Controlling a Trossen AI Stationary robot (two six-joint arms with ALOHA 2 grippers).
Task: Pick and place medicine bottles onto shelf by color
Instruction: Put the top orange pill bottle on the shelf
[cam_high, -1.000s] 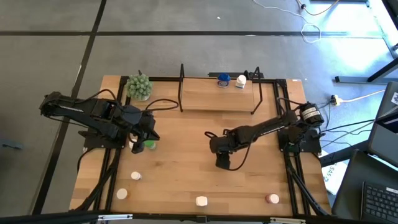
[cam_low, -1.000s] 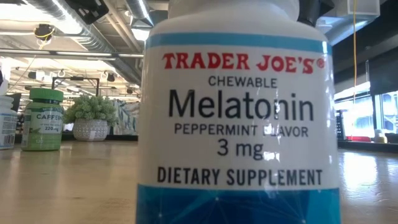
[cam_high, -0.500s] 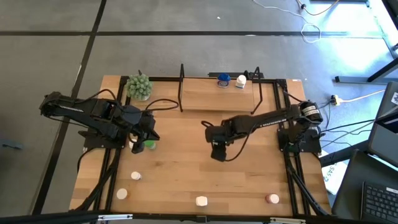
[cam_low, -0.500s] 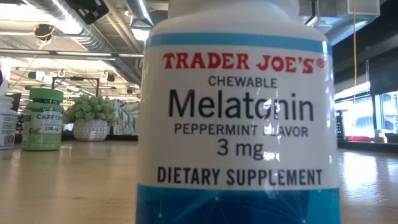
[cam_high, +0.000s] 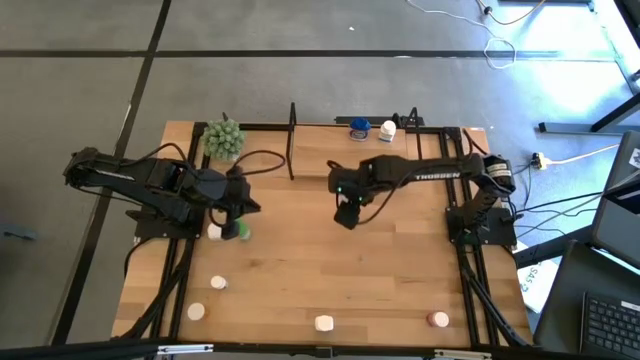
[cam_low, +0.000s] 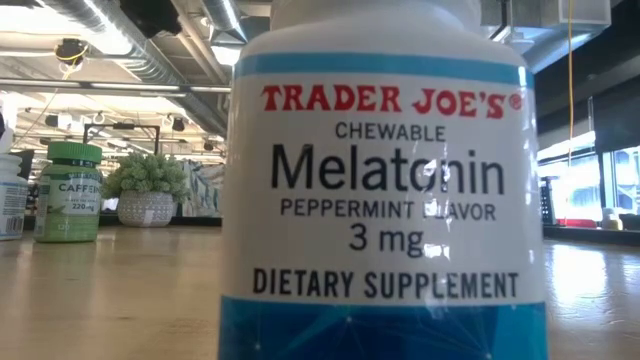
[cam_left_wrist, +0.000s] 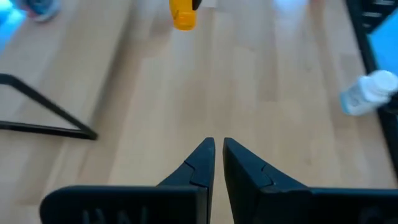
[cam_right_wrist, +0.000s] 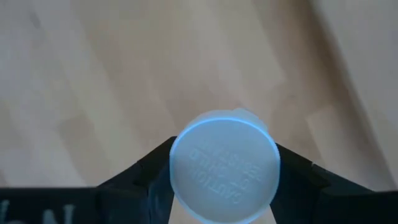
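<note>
From above, the right arm has swung up the counter (cam_high: 300, 260) toward the shelf (cam_high: 350, 160) over the last second. A second ago its hand was low and central on the counter; now the right hand (cam_high: 345, 213) sits just in front of the shelf's front edge. Its wrist view shows the two fingers (cam_right_wrist: 149, 168) clamped on either side of a bottle (cam_right_wrist: 224, 165), seen from the top as a round white cap. The body colour of that bottle cannot be told from here.

Two bottles already stand on the shelf, a blue one (cam_high: 359, 128) and a white one (cam_high: 387, 130), side by side near its back edge. So this carry looks like a delivery under way, with the placing still to come.

The left hand (cam_high: 237, 212) has shifted only a little and stays at the left of the counter, fingers (cam_left_wrist: 202, 163) closed on nothing. A green bottle (cam_high: 240, 230) stands just beside it.

Four more bottles wait along the near edge. One of them, a melatonin bottle (cam_low: 385, 190), fills the low view.
</note>
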